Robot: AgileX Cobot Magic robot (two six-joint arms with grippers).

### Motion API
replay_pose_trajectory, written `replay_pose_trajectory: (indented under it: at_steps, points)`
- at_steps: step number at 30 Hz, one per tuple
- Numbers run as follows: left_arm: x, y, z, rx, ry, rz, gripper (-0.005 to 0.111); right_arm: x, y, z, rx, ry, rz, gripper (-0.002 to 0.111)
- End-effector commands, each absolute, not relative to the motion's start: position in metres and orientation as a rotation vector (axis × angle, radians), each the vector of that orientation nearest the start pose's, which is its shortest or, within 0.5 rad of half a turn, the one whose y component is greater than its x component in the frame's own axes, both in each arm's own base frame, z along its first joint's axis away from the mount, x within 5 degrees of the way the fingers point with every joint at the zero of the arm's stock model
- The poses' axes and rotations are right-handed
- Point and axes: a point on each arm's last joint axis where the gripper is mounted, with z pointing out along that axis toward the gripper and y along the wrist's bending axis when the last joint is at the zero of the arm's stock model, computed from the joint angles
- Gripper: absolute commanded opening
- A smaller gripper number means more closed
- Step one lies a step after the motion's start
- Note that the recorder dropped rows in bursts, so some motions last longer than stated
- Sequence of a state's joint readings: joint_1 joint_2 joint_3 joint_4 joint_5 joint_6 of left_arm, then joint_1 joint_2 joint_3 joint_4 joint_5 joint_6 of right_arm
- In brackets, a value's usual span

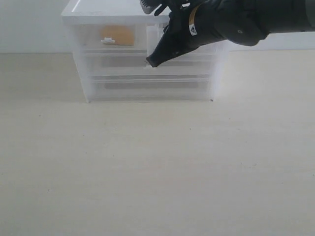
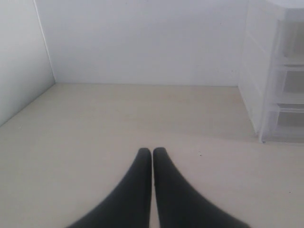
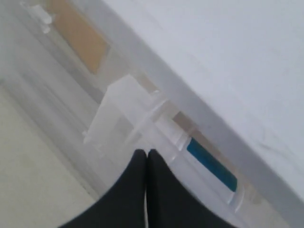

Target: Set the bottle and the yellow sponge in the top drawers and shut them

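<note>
Your left gripper (image 2: 152,153) hangs over the pale tabletop (image 2: 109,123), its two black fingers pressed together tip to tip. Taking its pointing direction as twelve o'clock, a white wall (image 2: 142,42) stands ahead, and the translucent drawer cabinet (image 2: 273,76) sits at about two o'clock, well apart.

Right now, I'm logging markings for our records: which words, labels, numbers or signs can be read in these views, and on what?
No text is legible in any view.
White sticker on the right arm: dark mark, too small to read.
Blue patch behind the translucent drawer front: blurred, no letters made out.
Yellow sponge: no print visible.
</note>
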State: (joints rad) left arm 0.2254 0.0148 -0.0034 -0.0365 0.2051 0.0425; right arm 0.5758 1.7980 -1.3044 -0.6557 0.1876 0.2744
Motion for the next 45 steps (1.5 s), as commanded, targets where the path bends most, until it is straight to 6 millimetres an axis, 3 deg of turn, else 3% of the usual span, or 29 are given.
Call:
replay_pose_trajectory:
  at_steps: [1, 7, 13, 19, 25, 31, 37, 42, 45]
  points:
    - [0.056, 0.012, 0.194, -0.191, 1.695, 0.152, 0.004, 0.373, 0.215, 0.268, -0.914, 1.880, -0.059, 0.000]
    - [0.056, 0.012, 0.194, -0.191, 1.695, 0.152, 0.004, 0.392, 0.203, 0.258, -0.785, 1.959, -0.041, 0.000]
    - [0.056, 0.012, 0.194, -0.191, 1.695, 0.152, 0.004, 0.376, 0.199, 0.274, -0.672, 2.047, -0.023, 0.000]
    - [0.056, 0.012, 0.194, -0.191, 1.695, 0.152, 0.004, 0.317, 0.175, 0.300, -0.625, 1.987, 0.094, 0.000]
    - [0.056, 0.012, 0.194, -0.191, 1.695, 0.152, 0.004, 0.242, 0.144, 0.291, -0.519, 1.926, 0.350, 0.000]
    - [0.056, 0.012, 0.194, -0.191, 1.695, 0.152, 0.004, 0.175, 0.113, 0.259, -0.518, 1.889, 0.480, 0.000]
    - [0.056, 0.012, 0.194, -0.191, 1.695, 0.152, 0.004, 0.123, 0.075, 0.219, -0.361, 1.870, 0.495, 0.000]
    - [0.056, 0.012, 0.194, -0.191, 1.695, 0.152, 0.004, 0.095, 0.052, 0.189, -0.334, 1.858, 0.442, 0.000]
    - [0.056, 0.012, 0.194, -0.191, 1.695, 0.152, 0.004, 0.087, 0.049, 0.188, -0.339, 1.827, 0.448, 0.000]
